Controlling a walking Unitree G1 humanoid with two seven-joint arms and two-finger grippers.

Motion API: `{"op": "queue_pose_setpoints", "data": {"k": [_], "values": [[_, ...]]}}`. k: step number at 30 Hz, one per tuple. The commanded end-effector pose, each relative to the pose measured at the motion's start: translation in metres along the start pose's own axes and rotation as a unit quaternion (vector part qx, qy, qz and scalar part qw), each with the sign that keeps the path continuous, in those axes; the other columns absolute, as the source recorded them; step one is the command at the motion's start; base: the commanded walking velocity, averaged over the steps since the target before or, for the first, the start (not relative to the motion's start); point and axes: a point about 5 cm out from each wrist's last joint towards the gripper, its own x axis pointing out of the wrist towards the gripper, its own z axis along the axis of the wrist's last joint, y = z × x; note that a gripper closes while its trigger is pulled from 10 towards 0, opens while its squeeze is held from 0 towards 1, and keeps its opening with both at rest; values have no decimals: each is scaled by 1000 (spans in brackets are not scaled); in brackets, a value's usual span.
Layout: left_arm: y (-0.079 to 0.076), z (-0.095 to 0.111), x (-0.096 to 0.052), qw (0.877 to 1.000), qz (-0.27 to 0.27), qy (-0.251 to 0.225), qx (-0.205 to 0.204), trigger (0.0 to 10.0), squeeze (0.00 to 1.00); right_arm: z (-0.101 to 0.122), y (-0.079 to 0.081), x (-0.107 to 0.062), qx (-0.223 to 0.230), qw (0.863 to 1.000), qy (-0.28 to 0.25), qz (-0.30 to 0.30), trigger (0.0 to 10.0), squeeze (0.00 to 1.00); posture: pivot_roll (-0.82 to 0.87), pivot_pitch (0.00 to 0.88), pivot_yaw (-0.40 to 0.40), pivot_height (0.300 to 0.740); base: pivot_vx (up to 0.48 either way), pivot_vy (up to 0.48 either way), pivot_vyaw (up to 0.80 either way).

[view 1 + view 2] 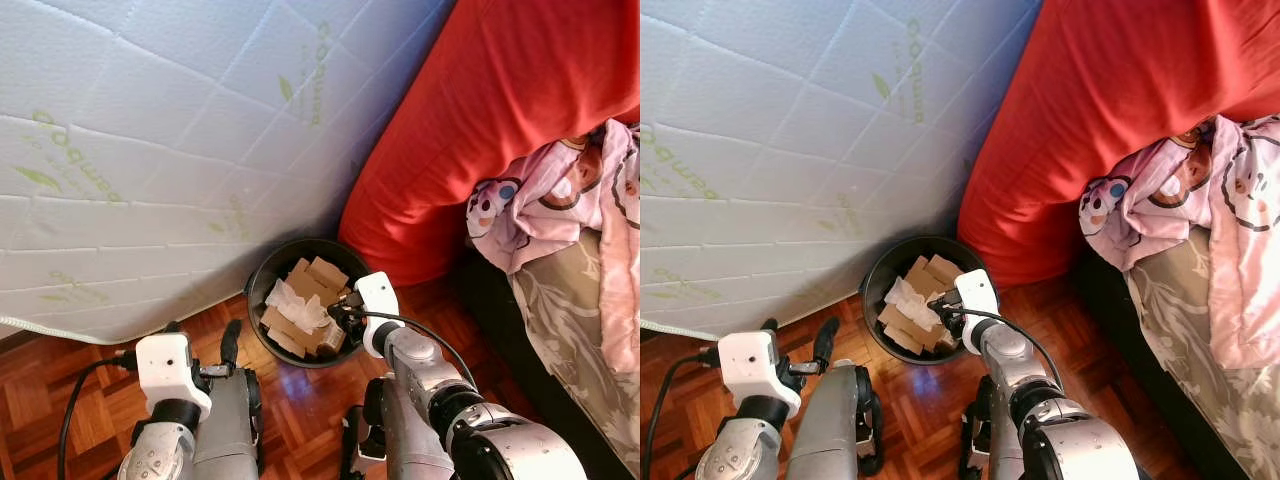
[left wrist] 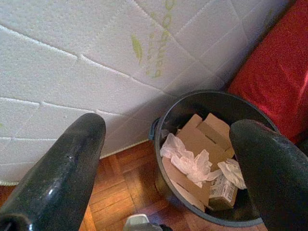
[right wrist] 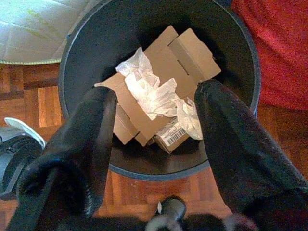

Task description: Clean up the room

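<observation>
I had the right gripper (image 3: pixel 154 120) poised directly over the black waste bin (image 1: pixel 262 283), its two fingers spread apart with nothing between them. Through the right wrist camera I looked straight down into the bin: flattened brown cardboard (image 3: pixel 180 55) lay across it, crumpled white tissue (image 3: pixel 149 91) sat on top of the cardboard, and a small carton with a barcode label (image 3: pixel 169 135) was wedged beneath the tissue near the bin's wall.

The left gripper (image 2: pixel 168 144) hung higher and to the left of the bin, above the wooden parquet floor (image 1: pixel 40 390), fingers also wide apart and empty. Its wrist camera caught the same bin from the side.

The bin stood on the floor in the corner where a white quilted mattress (image 1: pixel 170 140), leaning upright, met a large red cushion (image 1: pixel 470 130). To my right, a pink patterned blanket (image 1: pixel 570 190) was draped over the edge of a bed (image 1: pixel 585 330) covered in grey floral fabric.
</observation>
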Motion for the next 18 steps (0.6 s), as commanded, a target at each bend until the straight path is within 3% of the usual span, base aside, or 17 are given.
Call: {"op": "queue_pose_setpoints", "data": {"k": [1,2,4,5,7,8,10,12,14,18], "values": [[1,-10,-5,1000,1,24,0,10000,0,-17,0,-4,27,999,18,-9,10000,0,169,419,-99,634,0,0,0],[2,-14,-4,1000,-2,30,0,10000,0,-13,-13,-6,54,998,-4,-40,10000,0,158,392,-96,634,0,0,0],[13,-28,-3,999,4,53,7,10000,0,-18,-50,-21,153,978,-47,-130,10000,0,120,348,-89,634,0,0,0],[20,-43,-2,997,7,78,14,10000,0,-40,-73,-40,200,961,-54,-184,10000,0,97,311,-77,644,0,0,0],[27,-64,-1,993,4,117,23,10000,0,-84,-90,-69,247,940,-37,-234,10000,0,75,253,-55,664,0,0,0],[32,-77,0,990,2,142,27,10000,0,-118,-87,-89,248,936,-4,-248,10000,0,53,214,-42,679,0,0,0],[36,-94,1,984,1,175,32,10000,0,-156,-81,-114,263,924,36,-275,10000,0,21,156,-22,699,0,0,0],[39,-116,-1,973,4,227,40,10000,0,-181,-68,-128,287,907,71,-299,10000,0,-19,95,-7,719,0,0,0],[39,-138,-6,958,8,284,41,10000,0,-192,-49,-126,278,912,115,-280,10000,0,-49,3,-8,738,0,0,0],[37,-151,-2,941,25,335,33,10000,0,-183,-43,-112,261,922,137,-251,10000,0,-43,0,-4,738,0,0,0]]}}
